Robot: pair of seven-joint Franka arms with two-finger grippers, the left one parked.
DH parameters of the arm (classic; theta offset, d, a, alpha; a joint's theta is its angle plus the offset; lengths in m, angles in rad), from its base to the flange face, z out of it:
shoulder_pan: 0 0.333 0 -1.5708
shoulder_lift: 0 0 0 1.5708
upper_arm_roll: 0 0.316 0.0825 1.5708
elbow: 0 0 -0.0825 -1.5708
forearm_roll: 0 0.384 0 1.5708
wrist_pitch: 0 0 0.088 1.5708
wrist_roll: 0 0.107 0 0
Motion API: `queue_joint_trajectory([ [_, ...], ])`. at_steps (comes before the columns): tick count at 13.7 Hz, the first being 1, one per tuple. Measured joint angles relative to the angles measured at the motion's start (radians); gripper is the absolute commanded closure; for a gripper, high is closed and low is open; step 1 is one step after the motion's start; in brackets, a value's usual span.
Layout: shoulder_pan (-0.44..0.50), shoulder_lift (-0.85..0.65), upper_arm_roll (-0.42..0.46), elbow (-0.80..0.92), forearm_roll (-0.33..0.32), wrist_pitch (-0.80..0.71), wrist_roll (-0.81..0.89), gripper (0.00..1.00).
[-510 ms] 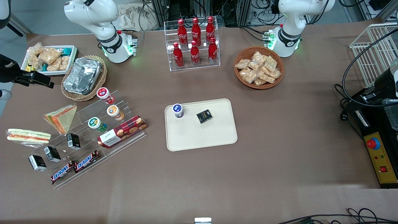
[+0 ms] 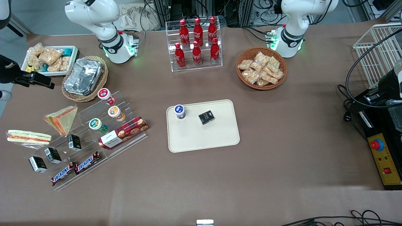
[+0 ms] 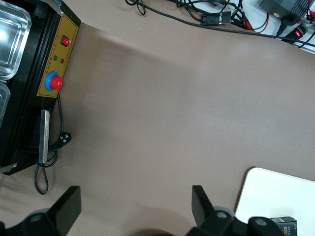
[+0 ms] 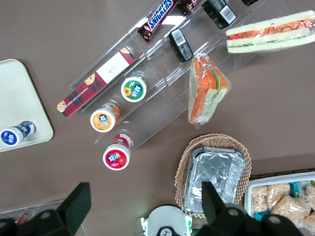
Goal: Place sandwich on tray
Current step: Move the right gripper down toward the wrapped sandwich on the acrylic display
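Right now the gripper point(image 2: 34, 80), fingers spread and empty, hangs high; the sandwich point(image 2: 29, 137) lies below it, nearer the front camera, long axis crossways to that line.

Cola bottles point(image 2: 197, 42), snack basket point(image 2: 261, 68), foil tray point(image 2: 83, 77).

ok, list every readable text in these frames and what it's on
"SNICKERS": on the two chocolate bars, nearest the front camera on the clear stand; also legible on one bar in the right wrist view.
"Coca-Cola": white script on the red bottles, only roughly legible.
Too small or blurred: tartan biscuit box, cup lids, small black boxes.
The hand, jaws open, hangs above the stand's end of the table.
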Motion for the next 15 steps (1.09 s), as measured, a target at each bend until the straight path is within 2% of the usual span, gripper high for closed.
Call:
queue_joint_trajectory([
  [5,-0.003,0.009,-0.008,0.0,-0.057,0.051,0.004,0.0],
  [7,-0.017,0.028,-0.024,0.001,-0.068,0.076,0.061,0.0],
  [12,-0.069,0.121,-0.098,0.038,-0.088,0.096,0.394,0.01],
  [15,-0.082,0.189,-0.143,0.048,-0.089,0.184,0.598,0.01],
])
